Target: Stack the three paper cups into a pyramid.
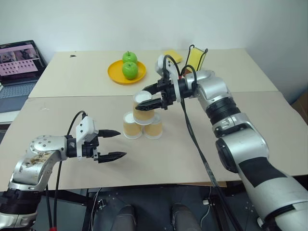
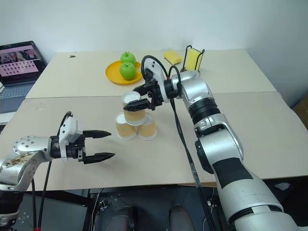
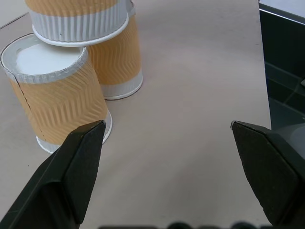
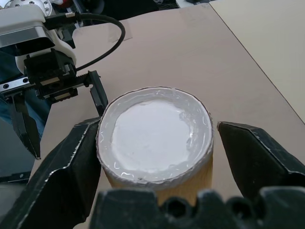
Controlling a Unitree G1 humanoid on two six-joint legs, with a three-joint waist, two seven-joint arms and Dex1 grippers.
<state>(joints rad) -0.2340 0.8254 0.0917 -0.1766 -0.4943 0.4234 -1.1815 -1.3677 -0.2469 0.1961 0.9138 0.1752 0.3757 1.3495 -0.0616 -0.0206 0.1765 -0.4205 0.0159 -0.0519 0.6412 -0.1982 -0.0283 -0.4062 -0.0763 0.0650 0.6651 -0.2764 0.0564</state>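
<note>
The three paper cups are sitting upside down near the middle of the table, on the half nearer the robot. Two cups, one and the other, are standing side by side and touching. The third cup is resting on top of them, right over the spot where they meet. So the pyramid is looking built.

The right pincer is sitting around the top cup with its fingers a little apart. One finger is looking like it is touching the cup's side, and the other is standing a bit off it. I think it is letting go.

The left pincer is waiting wide open and holding nothing, close to the near edge of the table, a little way from the cups.

What is left, I think: the right pincer needs to pull away gently without bumping the top cup.

Two green apples are lying on a yellow plate far back on the table.
</note>
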